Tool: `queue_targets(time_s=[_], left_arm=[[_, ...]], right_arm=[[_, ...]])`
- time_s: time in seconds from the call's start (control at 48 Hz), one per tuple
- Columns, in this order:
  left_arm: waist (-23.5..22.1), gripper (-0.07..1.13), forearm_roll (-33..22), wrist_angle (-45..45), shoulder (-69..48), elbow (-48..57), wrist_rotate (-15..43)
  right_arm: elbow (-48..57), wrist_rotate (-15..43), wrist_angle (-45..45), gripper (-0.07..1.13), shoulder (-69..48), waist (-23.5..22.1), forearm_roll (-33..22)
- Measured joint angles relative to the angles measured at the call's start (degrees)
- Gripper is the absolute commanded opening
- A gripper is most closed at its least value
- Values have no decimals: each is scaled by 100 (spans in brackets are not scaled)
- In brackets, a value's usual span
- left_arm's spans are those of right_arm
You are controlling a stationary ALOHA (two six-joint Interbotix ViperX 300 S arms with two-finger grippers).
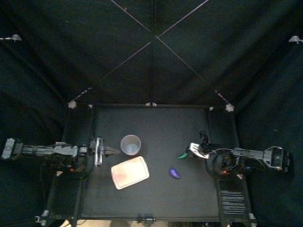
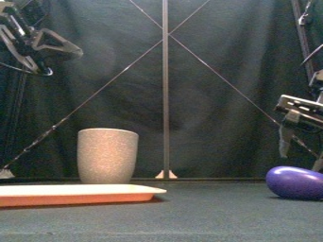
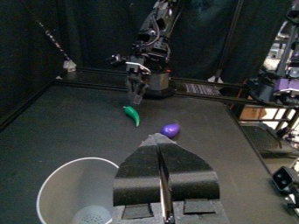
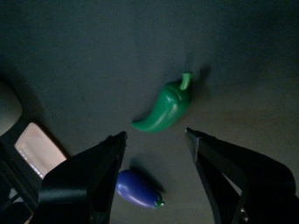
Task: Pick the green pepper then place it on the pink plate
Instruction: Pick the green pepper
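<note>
R fingers [image 1: 193, 152] wide open, empty; pepper [image 4: 163, 107] lies on desk [image 1: 166, 124] just past the tips, centred betw. them, untouched. Plate [image 4: 38, 149] partly hidden behind one finger. L fingers [image 3: 165, 162] closed, empty.

We have the top view high overhead, looking down on the table [image 1: 166, 199] and slightly toward the back curtain [image 1: 151, 53]; the front view sits low at the front edge, level and close to the grey cup [image 2: 108, 156], pink plate [image 2: 76, 194] and purple toy [image 2: 294, 181], all shared with the top view. Left wrist view looks across the table over the cup toward the right arm [image 3: 149, 39], right wrist view looks down from near, and both share green pepper [image 3: 133, 115] and purple toy.
</note>
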Motion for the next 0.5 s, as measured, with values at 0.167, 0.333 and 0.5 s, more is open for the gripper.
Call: queue_targets(time_s=[0.167,0.333,0.5], left_arm=[[-9,0,0,0,0,0,0],[-9,0,-9,0,9,0,-9],[-18,0,-88,0,0,9,-9]], right_arm=[[-167,0,-132,89,853,-18,-35],[-396,0,-141,74,1362,-35,-88],[-562,-18,-149,51,1556,-18,-229]])
